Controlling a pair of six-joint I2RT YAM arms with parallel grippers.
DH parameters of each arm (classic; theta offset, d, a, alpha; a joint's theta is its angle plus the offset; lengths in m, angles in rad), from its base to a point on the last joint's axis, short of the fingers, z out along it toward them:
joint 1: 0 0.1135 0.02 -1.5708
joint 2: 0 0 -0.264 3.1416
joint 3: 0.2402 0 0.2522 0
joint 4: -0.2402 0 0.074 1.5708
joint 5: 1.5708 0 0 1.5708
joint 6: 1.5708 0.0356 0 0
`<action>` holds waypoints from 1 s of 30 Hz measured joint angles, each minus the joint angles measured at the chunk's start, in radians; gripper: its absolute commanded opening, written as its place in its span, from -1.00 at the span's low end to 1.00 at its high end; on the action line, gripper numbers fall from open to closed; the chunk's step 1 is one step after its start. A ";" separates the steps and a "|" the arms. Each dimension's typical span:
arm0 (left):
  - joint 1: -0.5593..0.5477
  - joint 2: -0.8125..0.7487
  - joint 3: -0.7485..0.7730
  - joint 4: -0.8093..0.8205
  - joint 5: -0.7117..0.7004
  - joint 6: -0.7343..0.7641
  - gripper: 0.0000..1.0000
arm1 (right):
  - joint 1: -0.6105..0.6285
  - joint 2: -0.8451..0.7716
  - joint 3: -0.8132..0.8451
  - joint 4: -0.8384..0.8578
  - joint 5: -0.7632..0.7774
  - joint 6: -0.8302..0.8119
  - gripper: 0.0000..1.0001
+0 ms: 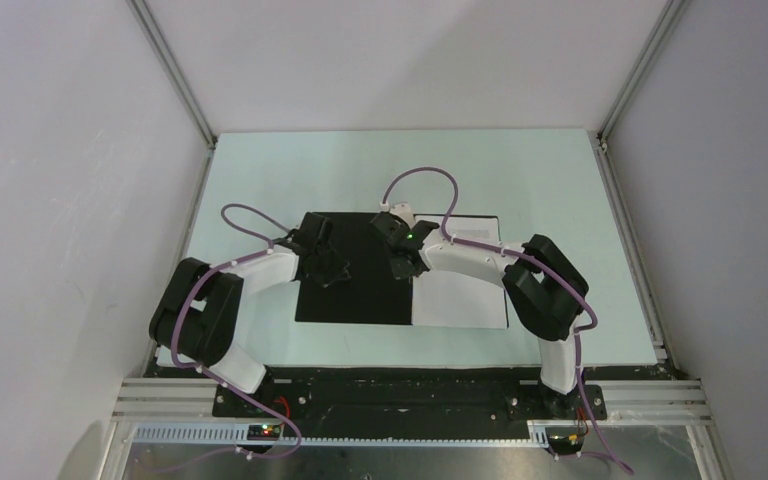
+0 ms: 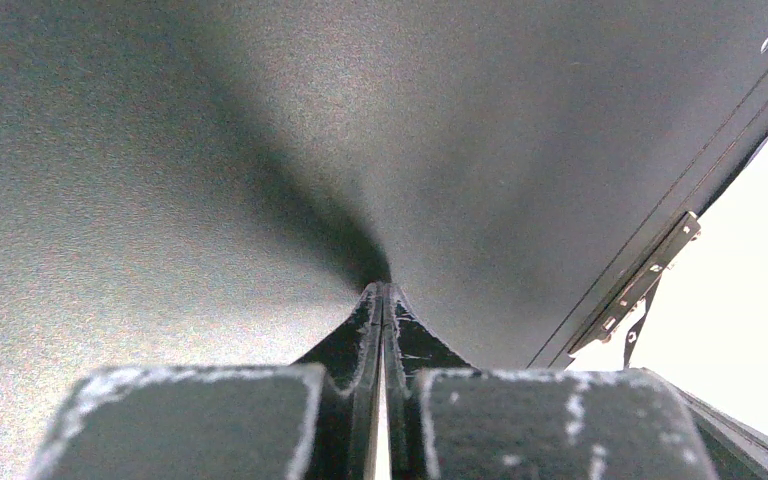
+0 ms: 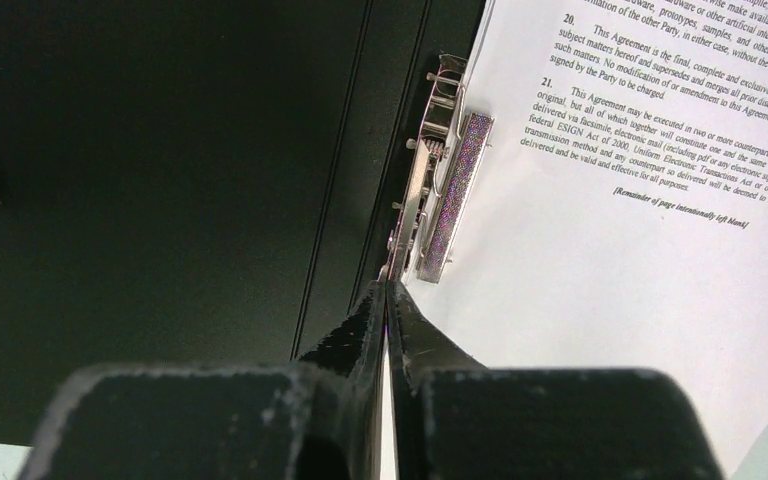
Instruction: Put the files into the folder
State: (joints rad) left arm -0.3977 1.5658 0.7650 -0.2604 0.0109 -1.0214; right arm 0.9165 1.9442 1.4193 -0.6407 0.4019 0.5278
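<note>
The folder (image 1: 355,300) lies open on the table, black inside up. A white sheet with printed text (image 1: 460,292) lies on its right half, its left edge at the metal clip (image 3: 438,190) along the spine. A second sheet cannot be told apart. My left gripper (image 1: 325,270) is shut and empty, its tips (image 2: 382,292) down on the black left flap (image 2: 210,150). My right gripper (image 1: 403,268) is shut, its tips (image 3: 388,290) at the near end of the clip, between the black flap (image 3: 160,150) and the printed sheet (image 3: 640,200).
The pale green table (image 1: 560,180) is walled by white panels on three sides, with aluminium rails at the corners. Both arms reach inward over the folder from the near edge. The clip also shows in the left wrist view (image 2: 650,280).
</note>
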 measured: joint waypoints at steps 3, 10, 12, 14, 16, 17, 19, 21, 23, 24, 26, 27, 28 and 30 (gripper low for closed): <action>0.001 0.000 0.000 0.000 0.001 0.000 -0.93 | -0.002 0.000 -0.005 0.006 0.000 0.004 -0.92; 0.003 0.004 0.003 0.000 0.003 0.000 -0.93 | -0.009 0.000 -0.019 0.016 -0.007 0.017 -0.95; 0.003 0.005 0.003 0.000 0.005 0.000 -0.93 | -0.011 0.000 -0.024 0.019 -0.008 0.019 -0.96; 0.004 0.006 0.004 0.001 0.005 0.000 -0.93 | -0.013 0.000 -0.031 0.022 -0.009 0.022 -0.96; 0.005 0.007 0.004 0.001 0.007 0.000 -0.93 | -0.015 0.001 -0.034 0.025 -0.012 0.023 -0.97; 0.006 0.008 0.005 0.002 0.009 -0.001 -0.93 | -0.016 0.001 -0.035 0.026 -0.014 0.023 -0.96; 0.008 0.011 0.007 0.002 0.013 -0.002 -0.93 | -0.018 0.002 -0.037 0.026 -0.018 0.023 -0.96; 0.008 0.014 0.009 0.006 0.015 -0.004 -0.94 | -0.020 0.004 -0.040 0.028 -0.020 0.023 -0.97; 0.008 0.016 0.009 0.008 0.016 -0.008 -0.93 | -0.022 0.007 -0.043 0.029 -0.023 0.023 -0.97; 0.008 0.016 0.009 0.008 0.017 -0.009 -0.93 | -0.023 0.008 -0.043 0.029 -0.024 0.023 -0.98; 0.008 0.016 0.009 0.008 0.017 -0.010 -0.93 | -0.025 0.009 -0.044 0.029 -0.026 0.023 -0.98; 0.008 0.016 0.009 0.008 0.017 -0.010 -0.93 | -0.026 0.010 -0.045 0.029 -0.027 0.023 -0.98; 0.008 0.016 0.009 0.008 0.017 -0.010 -0.93 | -0.026 0.011 -0.046 0.029 -0.027 0.023 -0.98; 0.008 0.016 0.009 0.010 0.017 -0.010 -0.93 | -0.029 0.016 -0.048 0.030 -0.031 0.023 -0.98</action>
State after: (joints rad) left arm -0.3893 1.5822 0.7742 -0.2508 0.0277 -1.0317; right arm 0.8879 1.9598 1.3708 -0.6106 0.3706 0.5507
